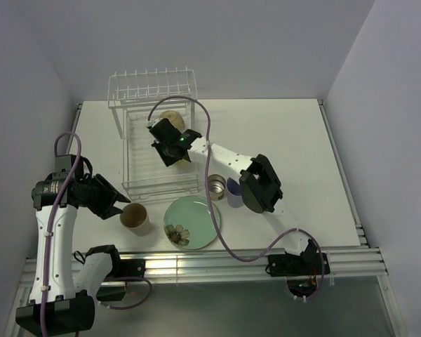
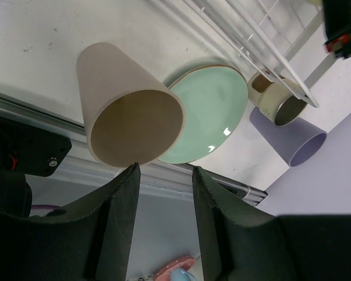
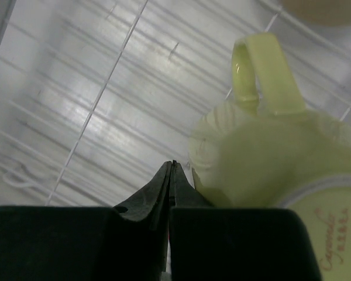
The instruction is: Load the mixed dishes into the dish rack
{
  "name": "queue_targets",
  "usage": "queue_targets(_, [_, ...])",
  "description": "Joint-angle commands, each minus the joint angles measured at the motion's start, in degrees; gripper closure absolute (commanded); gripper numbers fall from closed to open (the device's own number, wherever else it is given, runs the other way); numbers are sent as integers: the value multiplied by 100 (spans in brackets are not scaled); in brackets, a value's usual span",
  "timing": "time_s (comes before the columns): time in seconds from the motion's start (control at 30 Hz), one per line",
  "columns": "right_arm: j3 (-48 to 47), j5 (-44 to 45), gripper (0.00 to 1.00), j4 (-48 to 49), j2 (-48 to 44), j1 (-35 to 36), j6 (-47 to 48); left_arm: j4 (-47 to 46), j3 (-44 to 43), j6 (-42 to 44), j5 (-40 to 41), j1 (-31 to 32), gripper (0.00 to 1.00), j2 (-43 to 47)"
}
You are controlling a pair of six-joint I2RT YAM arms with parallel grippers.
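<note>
Pale yellow-green handled mug [image 3: 263,146] lies inside the white wire dish rack [image 1: 142,165], base turned toward the wrist camera; round cream bowl [image 1: 171,118] sits in the rack behind it. Right tool [image 3: 171,175] closed, empty, tips just beside the mug. On the white counter [image 1: 302,140] by the rack's near end: small metal cup [image 1: 216,186], lavender cup [image 1: 233,191], mint-green flower plate [image 1: 191,222], tan cup [image 1: 135,217]. Left tool [image 2: 164,181] open, empty, tan cup just ahead of its tips

Two arms, glossy white shells on the left arm [image 1: 55,239] and right arm [image 1: 228,160], bulky black joint housings, black bases, a purple cable [image 1: 217,217] looping along each, flat matte black fingers [image 2: 120,222] tapering to thin tips
</note>
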State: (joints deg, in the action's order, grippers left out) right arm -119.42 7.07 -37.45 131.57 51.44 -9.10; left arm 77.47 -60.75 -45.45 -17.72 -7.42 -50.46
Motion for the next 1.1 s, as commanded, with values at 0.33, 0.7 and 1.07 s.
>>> queue_targets(0.33, [-505, -671, 100, 510, -157, -249, 129, 172, 388, 142, 426, -5, 52, -17])
queue_targets(0.7, [602, -1085, 100, 800, -1738, 217, -118, 31, 722, -165, 796, -14, 48, -114])
queue_targets(1.07, [1886, -716, 100, 932, -2661, 314, -21, -268, 1004, -561, 655, -5, 47, 18])
